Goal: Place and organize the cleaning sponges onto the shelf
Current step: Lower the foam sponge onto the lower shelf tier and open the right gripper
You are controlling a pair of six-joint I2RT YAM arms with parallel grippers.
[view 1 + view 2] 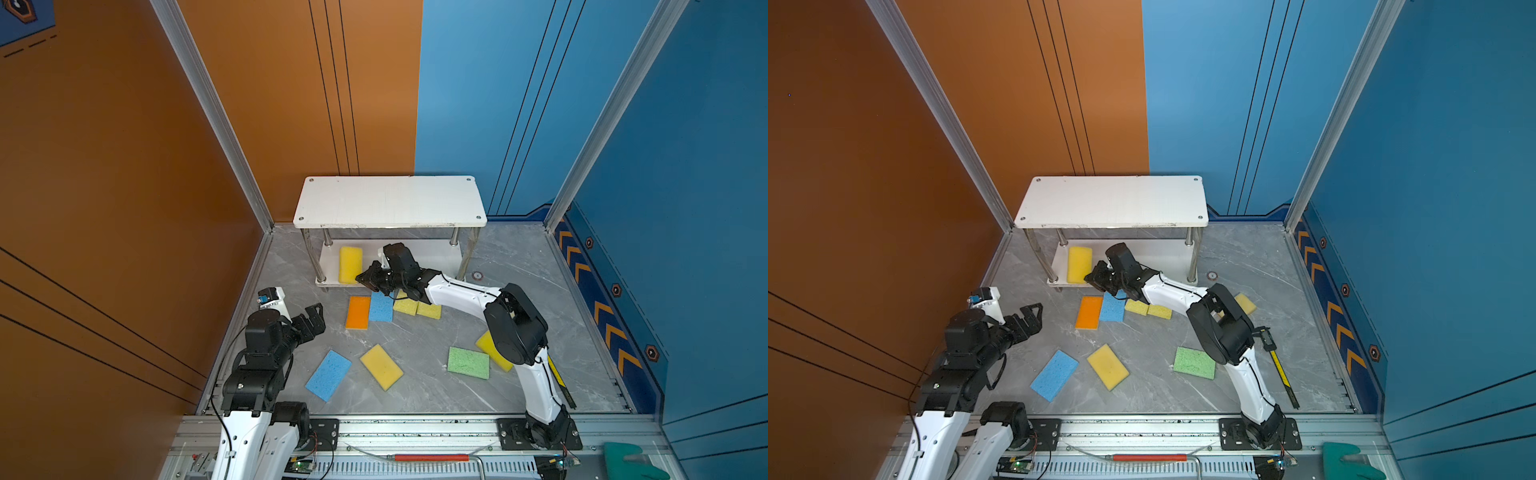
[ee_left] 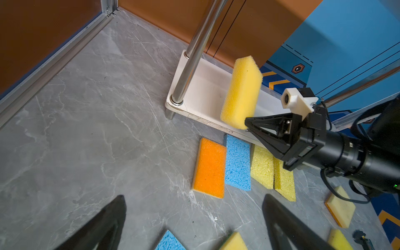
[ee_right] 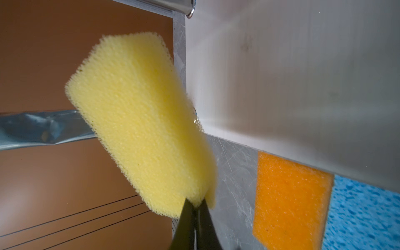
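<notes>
Right wrist view shows the right tool (image 3: 195,204) pinching a porous yellow sponge (image 3: 138,121); left tool (image 2: 194,198) gapes wide.

A yellow-and-black measuring caliper (image 1: 1282,376) lies at the right on the grey marble-patterned tabletop (image 1: 1154,395); a teal rubber glove (image 1: 1350,461) sits lower right.

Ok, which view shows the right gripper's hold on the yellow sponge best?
Right wrist: close up, the right gripper is shut on one end of the yellow sponge. Left wrist shows the pinch side-on, smaller; in both top views it is small.
</notes>
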